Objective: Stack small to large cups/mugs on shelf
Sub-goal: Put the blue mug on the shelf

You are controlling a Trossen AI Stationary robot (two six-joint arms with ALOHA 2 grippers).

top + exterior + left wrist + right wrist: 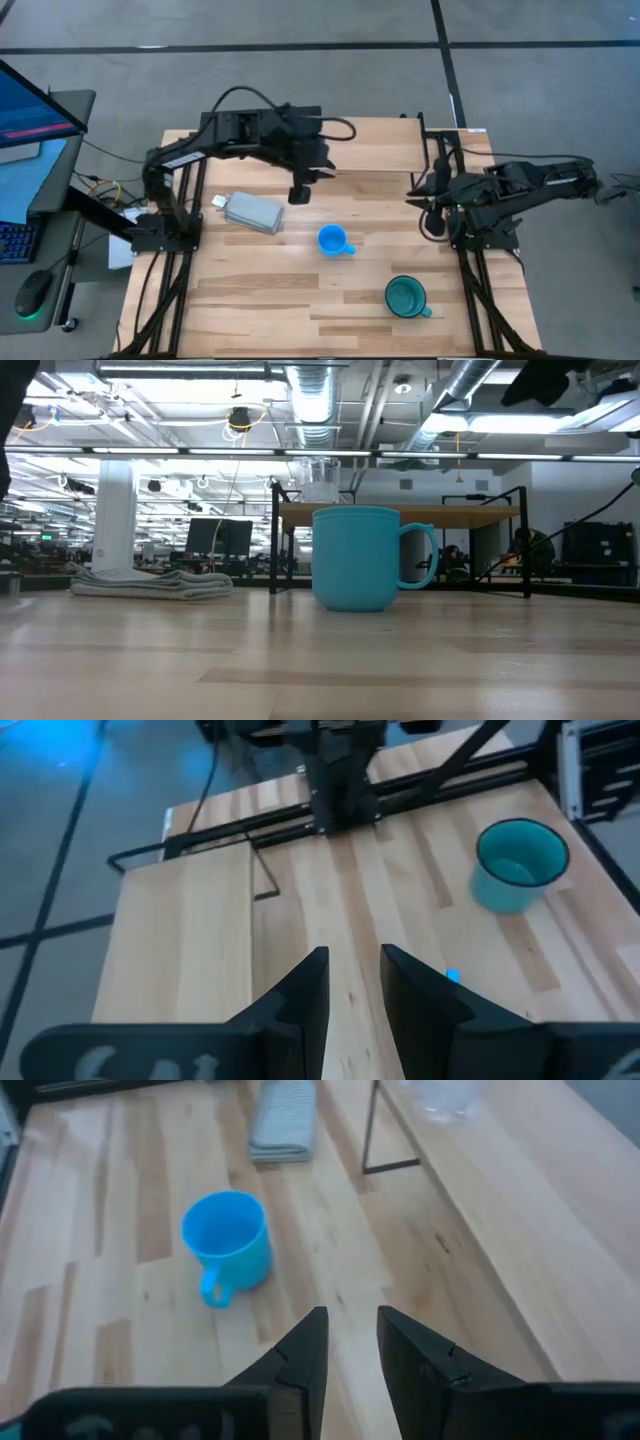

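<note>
The tiny clear glass cup (318, 480) stands upright on the pale wooden shelf (370, 150) at the table's far side. On the tabletop in front of the shelf, the blue mug (333, 240) rests on its base with its handle toward the right edge. The teal-green mug (406, 296) sits upright nearer the front right. My left gripper (298, 193) hangs in the air by the shelf's left end, open by a narrow gap, with nothing between its fingers (300, 1000). My right gripper (432, 224) hovers at the right edge beside the shelf, also narrowly open and empty.
A folded grey cloth (252, 212) lies on the table left of the blue mug, near the shelf's left leg (372, 1130). Bare planks stretch between the two mugs and along the front left. A monitor and a desk stand off the table's left side.
</note>
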